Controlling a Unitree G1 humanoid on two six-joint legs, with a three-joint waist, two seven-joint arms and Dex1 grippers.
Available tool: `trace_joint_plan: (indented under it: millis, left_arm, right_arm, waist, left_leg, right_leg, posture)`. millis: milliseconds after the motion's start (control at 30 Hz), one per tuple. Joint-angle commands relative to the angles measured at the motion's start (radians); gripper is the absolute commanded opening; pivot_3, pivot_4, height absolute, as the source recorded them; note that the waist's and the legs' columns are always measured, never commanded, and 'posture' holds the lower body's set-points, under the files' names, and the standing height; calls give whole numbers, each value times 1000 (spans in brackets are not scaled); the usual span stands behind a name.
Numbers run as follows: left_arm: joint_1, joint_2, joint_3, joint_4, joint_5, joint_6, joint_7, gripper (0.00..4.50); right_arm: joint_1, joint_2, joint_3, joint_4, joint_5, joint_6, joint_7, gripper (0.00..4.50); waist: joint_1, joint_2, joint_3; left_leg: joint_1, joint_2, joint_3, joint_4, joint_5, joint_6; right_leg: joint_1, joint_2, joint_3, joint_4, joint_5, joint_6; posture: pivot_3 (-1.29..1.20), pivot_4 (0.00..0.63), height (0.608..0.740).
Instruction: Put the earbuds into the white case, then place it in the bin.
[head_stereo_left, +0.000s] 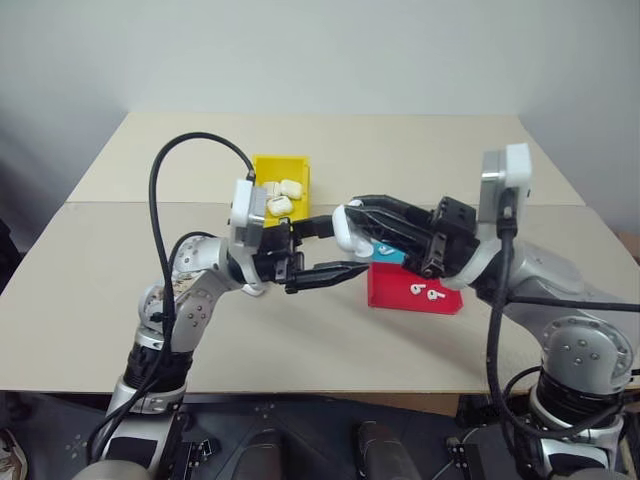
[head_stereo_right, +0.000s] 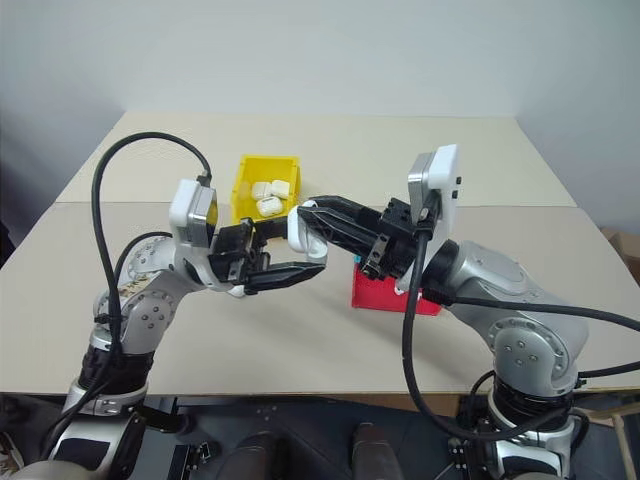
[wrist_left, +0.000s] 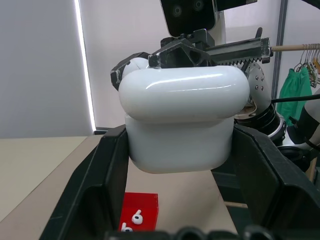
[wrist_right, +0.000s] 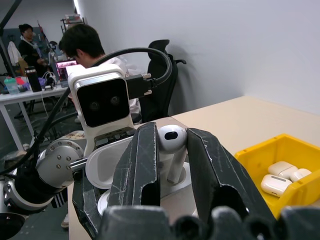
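Note:
My left gripper (head_stereo_left: 348, 246) is shut on the white case (wrist_left: 182, 120), holding it in the air above the table in front of me. The case's lid (wrist_right: 107, 161) is flipped open. From the other side, my right gripper (wrist_right: 172, 145) is shut on one of the earbuds (wrist_right: 171, 139), whose stem points down into the open case. Two more earbuds (head_stereo_left: 421, 291) lie in the red tray (head_stereo_left: 385, 290). The yellow bin (head_stereo_left: 262, 162) stands behind my left gripper with several white cases inside.
A cyan tray (head_stereo_left: 392, 254) peeks out behind the red tray, mostly hidden by my right gripper. The tan table (head_stereo_left: 420, 150) stretches wide on all sides. In the right wrist view a person (wrist_right: 87, 42) sits at a desk beyond the table.

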Motion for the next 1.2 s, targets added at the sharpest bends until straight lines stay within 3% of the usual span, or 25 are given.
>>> trace_joint_plan:
  millis: [33, 267, 300, 467, 633, 767, 900, 1033, 1133, 1200]
  left_arm:
    - [-27, -4, 29, -24, -13, -18, 1, 2785]
    - [-32, -10, 26, -17, -6, -21, 3, 2785]
    - [-33, -11, 25, -17, -6, -21, 4, 2785]
    - [-33, -12, 27, -14, -2, -22, 3, 2785]
    - [-16, 20, 45, -12, 4, -22, -10, 2785]
    - [-4, 41, 59, -9, 8, -27, -12, 2785]
    - [31, 46, 76, -37, 11, -34, 8, 2785]
    - [67, 52, 87, -62, 24, -44, 30, 2785]
    - [79, 72, 112, -80, 13, -37, 45, 2785]
    - [84, 88, 133, -86, 10, -34, 55, 2785]
  right_arm:
    - [6, -24, 1, -17, 9, -31, 8, 1969]
    - [12, -72, -1, -11, 19, -53, 23, 4390]
    - [8, -76, -7, -8, 28, -54, 22, 4449]
    - [-11, -99, -34, 16, 53, -61, 26, 4449]
    - [-86, -229, -73, 147, 10, -60, 103, 4449]
    - [-169, -377, 31, 284, -139, -74, 245, 4449]
    - [-330, -494, 320, 498, -469, -161, 394, 4449]
    - [-495, -439, 544, 810, -754, -391, 539, 4449]
    - [-584, -351, 630, 1081, -895, -581, 621, 3893]
    - [-632, -282, 649, 1250, -950, -679, 637, 3247]
  waist:
    - [1, 0, 0]
    - [2, 0, 0]
    - [2, 0, 0]
    - [2, 0, 0]
    - [4, 0, 0]
    - [2, 0, 0]
    - [-4, 0, 0]
    - [-13, 0, 0]
    - [-18, 0, 0]
    - [-20, 0, 0]
  left_leg:
    - [0, 0, 0, 0, 0, 0]
    - [0, 0, 0, 0, 0, 0]
    - [0, 0, 0, 0, 0, 0]
    - [0, 0, 0, 0, 0, 0]
    - [0, 0, 1, 0, 0, 0]
    - [0, 0, 3, 0, 0, 0]
    - [0, 0, 4, -1, 0, 0]
    - [0, 0, 5, 0, 0, 0]
    - [-1, 0, 6, -1, 0, 0]
    - [-1, 0, 6, -1, 0, 0]
  right_leg:
    - [0, 0, 0, 0, 0, 0]
    - [0, 0, 0, 0, 0, 0]
    - [0, 0, 0, 0, 0, 0]
    - [0, 0, 0, 0, 0, 0]
    - [0, 0, 0, -1, 0, 0]
    - [0, 0, 0, -1, 0, 0]
    - [-1, 0, 2, -1, 0, 0]
    - [-1, 0, 2, -2, 0, 0]
    - [-2, 0, 2, -2, 0, 0]
    - [-3, 0, 2, -2, 0, 0]
  posture:
    - [0, 150, 740]
    - [0, 150, 740]
    - [0, 150, 740]
    - [0, 150, 740]
    - [0, 150, 740]
    - [0, 150, 740]
    - [0, 150, 740]
    - [0, 150, 740]
    - [0, 150, 740]
    - [0, 150, 740]
